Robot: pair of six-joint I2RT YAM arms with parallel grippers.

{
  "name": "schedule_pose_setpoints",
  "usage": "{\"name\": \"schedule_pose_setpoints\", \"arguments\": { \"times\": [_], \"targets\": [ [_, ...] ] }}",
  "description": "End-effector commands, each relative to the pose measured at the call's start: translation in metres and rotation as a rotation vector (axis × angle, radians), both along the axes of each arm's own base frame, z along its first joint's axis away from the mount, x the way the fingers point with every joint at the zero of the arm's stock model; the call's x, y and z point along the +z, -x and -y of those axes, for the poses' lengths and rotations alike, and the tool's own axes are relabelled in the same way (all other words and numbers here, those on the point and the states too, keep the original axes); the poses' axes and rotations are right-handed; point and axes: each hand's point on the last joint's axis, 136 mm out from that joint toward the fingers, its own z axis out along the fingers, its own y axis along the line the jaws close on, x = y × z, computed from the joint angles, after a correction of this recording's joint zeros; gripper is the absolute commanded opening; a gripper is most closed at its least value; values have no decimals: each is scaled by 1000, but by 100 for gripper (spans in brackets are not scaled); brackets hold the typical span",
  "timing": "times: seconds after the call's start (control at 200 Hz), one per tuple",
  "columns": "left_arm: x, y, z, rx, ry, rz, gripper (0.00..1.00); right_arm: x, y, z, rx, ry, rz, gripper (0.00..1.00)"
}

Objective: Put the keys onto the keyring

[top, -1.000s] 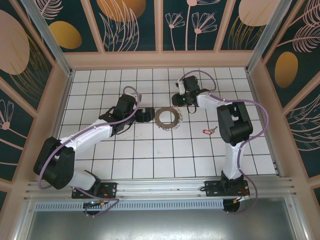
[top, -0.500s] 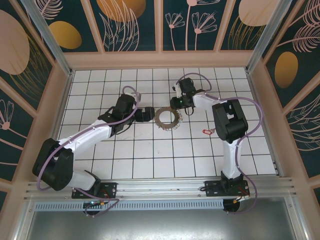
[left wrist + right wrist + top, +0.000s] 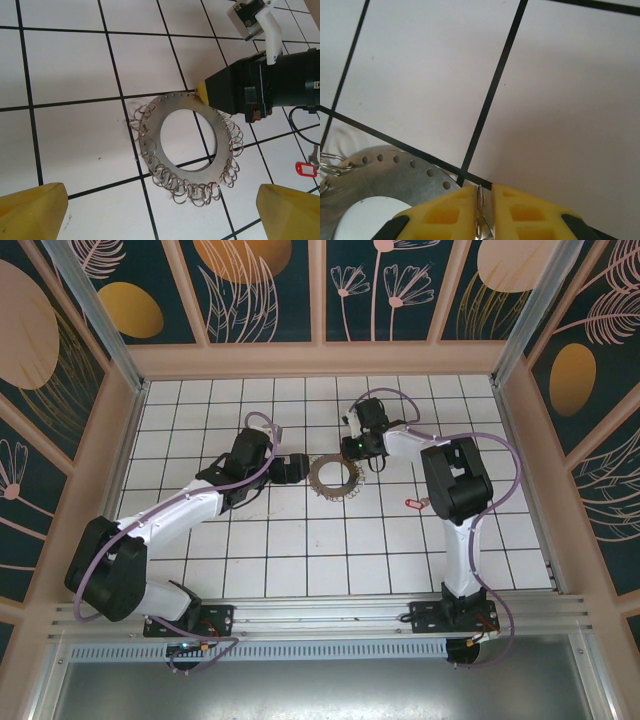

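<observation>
- The keyring (image 3: 335,476) is lying flat on the white tiled surface (image 3: 300,560) near its middle, its rim fringed with small wire loops. None of those loops is carrying a key.
- The key (image 3: 412,503), a tiny silver piece with a red tag, is sitting loose on the tiles at about 4 o'clock from the keyring, apart from it and from both tools. In the left wrist view the key (image 3: 306,168) is showing at the right edge, untouched.
- The right tool (image 3: 353,448) is pressing in at the keyring's 1 o'clock rim. In the right wrist view the right tool (image 3: 484,200) is closed to a sliver, its yellow fingers closing around one thin wire loop just beside the plate of the keyring (image 3: 385,172).
- The left tool (image 3: 290,468) is waiting at the keyring's 9 o'clock side. In its own camera the left tool (image 3: 161,212) is gaping wide and gripping nothing, with the keyring (image 3: 151,127) lying ahead of it and the yellow tip of the right tool (image 3: 202,91) touching the far rim.
- The task appears to be in its opening stage: a loop is about to be gripped, while picking up the key and threading it on are both still to do.
- Against the frame from a second ago, the right tool is sitting closer to the keyring's rim and its forearm is swinging leftward. The left arm, the keyring and the key are holding their places.
</observation>
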Motion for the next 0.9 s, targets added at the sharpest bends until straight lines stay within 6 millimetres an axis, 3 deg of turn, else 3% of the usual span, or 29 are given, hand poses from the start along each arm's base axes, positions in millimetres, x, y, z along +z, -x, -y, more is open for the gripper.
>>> {"name": "schedule_pose_setpoints", "arguments": {
  "times": [0.0,0.235,0.43,0.641,0.896],
  "targets": [
    [2,-1,3,5,14,8,96,-2,-3,-7,16,0,0,15],
    [0,0,3,6,16,1,95,0,-4,-3,2,3,26,0],
    [6,0,3,-5,9,17,92,16,0,-6,30,-29,69,0],
    [34,7,2,-63,0,105,87,82,29,-24,198,-179,221,0],
    [101,40,11,-242,111,306,75,174,101,-46,477,-458,354,0]
  ]
}}
